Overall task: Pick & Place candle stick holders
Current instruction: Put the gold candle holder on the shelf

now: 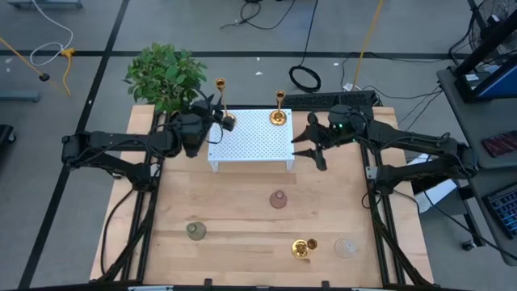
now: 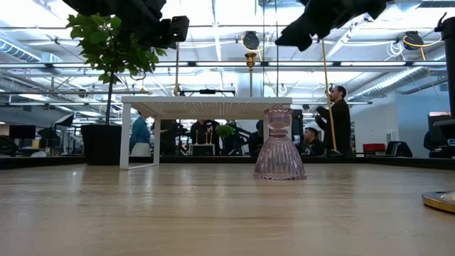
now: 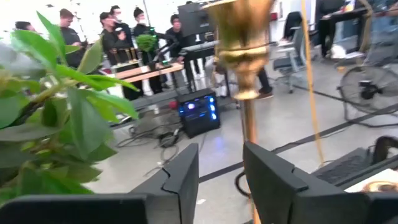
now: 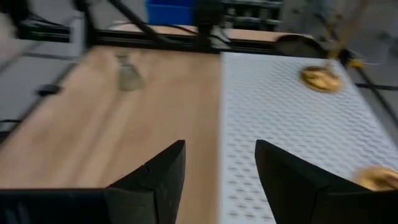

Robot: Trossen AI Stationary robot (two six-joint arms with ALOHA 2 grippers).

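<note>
A white perforated stand bears two upright gold candlesticks, one at its far left corner and one farther right. My left gripper is open at the left one. In the left wrist view its stem stands just past one fingertip. My right gripper is open and empty off the stand's right edge. A third gold candlestick stands upright near the table's front. The pink, olive and clear holders stand on the table.
A dark pot with a leafy plant stands at the far left, right behind my left gripper. The pink holder stands in front of the stand in the low view. People show in the room beyond the table.
</note>
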